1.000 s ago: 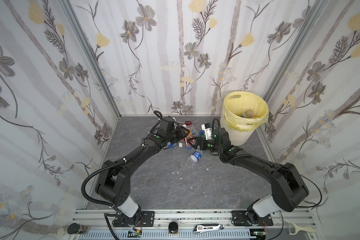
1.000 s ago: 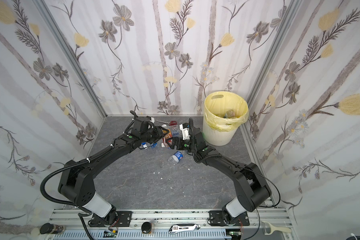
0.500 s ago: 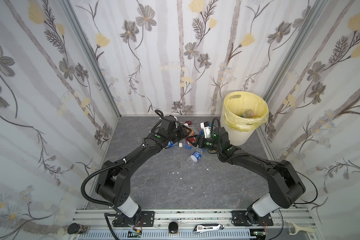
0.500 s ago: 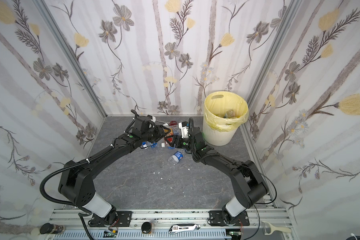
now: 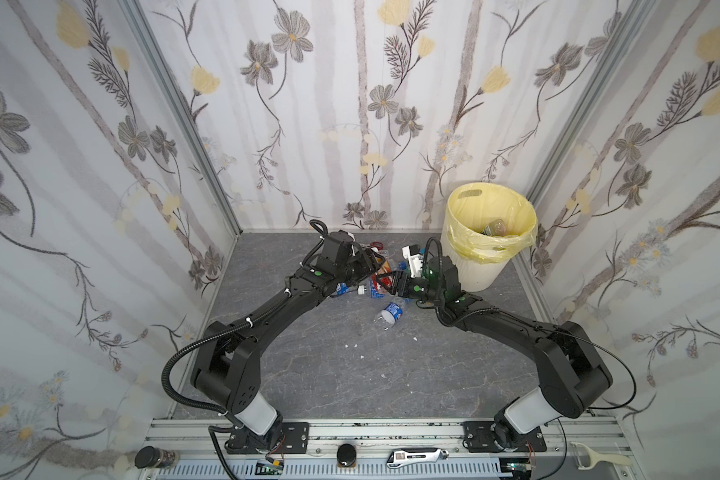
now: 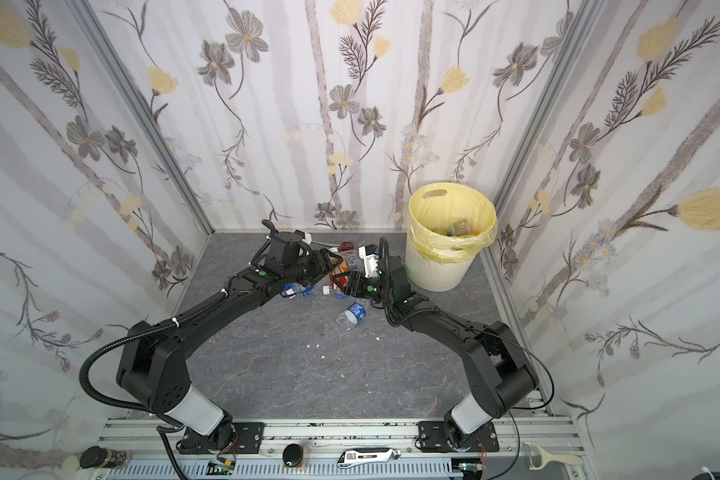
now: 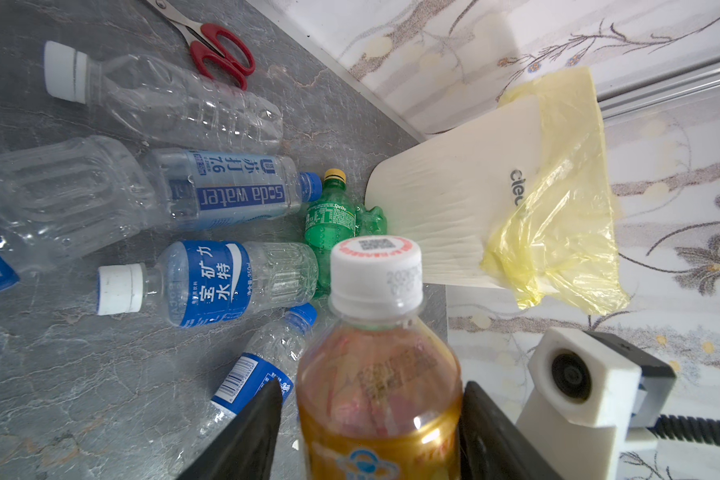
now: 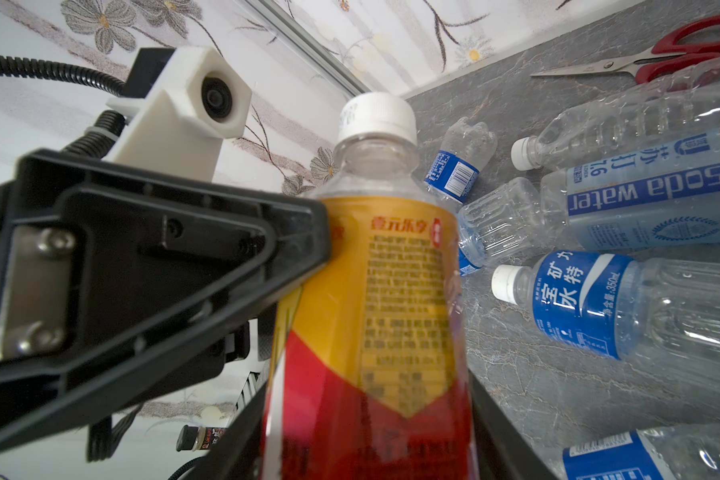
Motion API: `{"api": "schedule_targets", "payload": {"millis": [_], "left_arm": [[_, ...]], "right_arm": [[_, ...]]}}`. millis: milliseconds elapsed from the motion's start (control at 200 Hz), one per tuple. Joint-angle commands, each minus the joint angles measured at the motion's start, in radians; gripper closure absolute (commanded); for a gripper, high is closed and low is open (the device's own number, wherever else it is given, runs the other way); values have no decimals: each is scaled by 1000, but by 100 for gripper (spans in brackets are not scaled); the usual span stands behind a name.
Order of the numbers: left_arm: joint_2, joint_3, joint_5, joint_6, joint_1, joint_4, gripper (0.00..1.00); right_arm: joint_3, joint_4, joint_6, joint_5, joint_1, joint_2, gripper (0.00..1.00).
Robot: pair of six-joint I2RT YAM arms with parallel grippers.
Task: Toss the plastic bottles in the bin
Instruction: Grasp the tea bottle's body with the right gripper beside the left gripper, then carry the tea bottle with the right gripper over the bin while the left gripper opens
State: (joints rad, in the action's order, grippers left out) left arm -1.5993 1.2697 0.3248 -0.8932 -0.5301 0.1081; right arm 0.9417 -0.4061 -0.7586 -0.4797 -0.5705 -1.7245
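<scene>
the orange-labelled bottle (image 8: 391, 291), white cap (image 7: 377, 266) on, sits between the two arms over the grey floor (image 5: 350, 374), just left of the bin (image 5: 474, 274) in both top views and above the heap of plastic bottles (image 7: 208, 282). the right gripper (image 8: 367, 380) pinches its lower body, one dark finger tight against each side of the red and yellow label. the left gripper (image 7: 373, 383) brackets the bottle higher up, its jaws spread a little wider than the body. in the left wrist view a thin sliver shows between one finger (image 7: 258, 424) and the bottle, while the right wrist view shows the other finger's tip against the label. whether the bottle's base clears the floor cannot be told. the heap lies flat near the back wall: a soda water bottle (image 7: 233, 191) with a blue cap, a green sprite bottle (image 7: 329, 220) right at the foot of the bin, a bare clear bottle (image 7: 175, 99) with a white cap, and several with blue labels. red-handled scissors (image 7: 221, 50) lie just beyond them by the wall. one blue-labelled bottle (image 5: 391, 312) lies apart, nearer the arm bases. the bin stands in the far right corner, its pale yellow bag (image 5: 491, 245) folded over the rim, with a bottle showing inside.
</scene>
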Motion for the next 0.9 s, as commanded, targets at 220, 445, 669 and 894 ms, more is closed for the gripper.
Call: {"api": "schedule_targets", "payload": {"millis": [220,445,669,894], "left_arm": [[60,10,-38,11,27,-22,0],[99,17,-56,27,35,-22,0],[116,61,-70,56,26,-24,0],[95,107,-93,95,-18,-24,0]], "right_arm": [[6,57,36,47,12,25,47],[75,220,116,113,35,37,48],[190,421,214,205,79,56,48],[336,579,320,291,139,95,48]]}}
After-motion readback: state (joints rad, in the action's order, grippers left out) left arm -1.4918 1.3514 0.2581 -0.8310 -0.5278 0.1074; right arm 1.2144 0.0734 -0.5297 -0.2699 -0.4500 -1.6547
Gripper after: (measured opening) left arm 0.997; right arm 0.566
